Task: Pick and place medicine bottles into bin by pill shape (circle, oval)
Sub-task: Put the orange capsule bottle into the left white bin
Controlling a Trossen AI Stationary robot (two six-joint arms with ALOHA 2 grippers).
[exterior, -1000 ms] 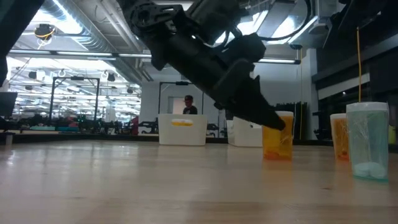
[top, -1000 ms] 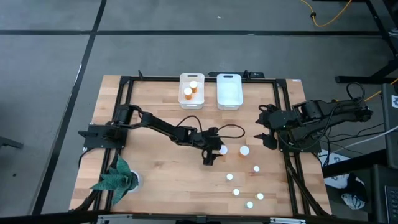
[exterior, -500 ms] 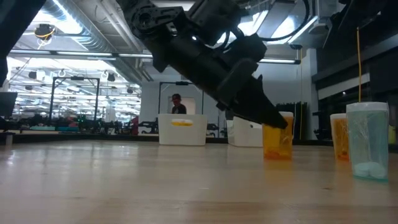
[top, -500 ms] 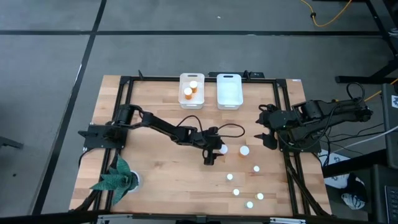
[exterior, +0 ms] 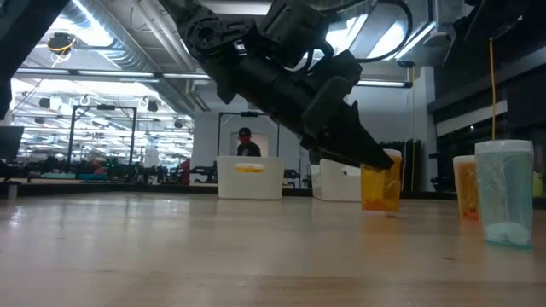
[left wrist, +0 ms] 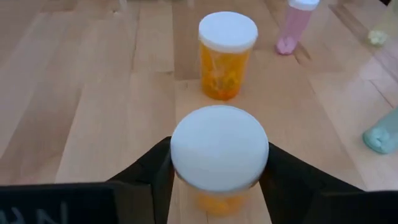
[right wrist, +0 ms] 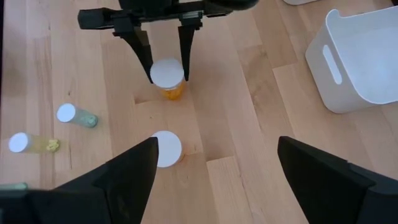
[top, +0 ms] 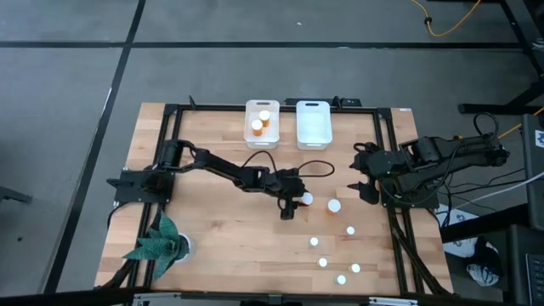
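My left gripper [top: 303, 201] is shut on an orange medicine bottle with a white cap [left wrist: 219, 147] near the table's middle. It also shows in the low view [exterior: 380, 186] and the right wrist view [right wrist: 168, 76]. A second orange bottle [top: 334, 205] stands on its base just to the right. Several small pale bottles [top: 349, 230] stand toward the near right. Two orange bottles [top: 260, 121] sit in the left white bin [top: 250, 127]. The right white bin [top: 313, 124] holds nothing. My right gripper [top: 364, 177] is open near the table's right edge, touching nothing. My left gripper pinches the orange bottle's top, at its white cap [left wrist: 262, 163], between its two fingers [left wrist: 155, 171], one on each side. The fingers slant down from the table's left. The bottle is upright, and its base [exterior: 380, 207] is just clear of the table.
The two white bins stand side by side at the table's far edge. A green toy plant [top: 158, 245] stands at the near left corner. Bare wood lies left of the bottles. A person [exterior: 245, 143] is in the room beyond.
My left gripper has moved slightly up and toward the table's far side with the orange bottle. The bottle stood on the table before, and its base is now lifted just clear.
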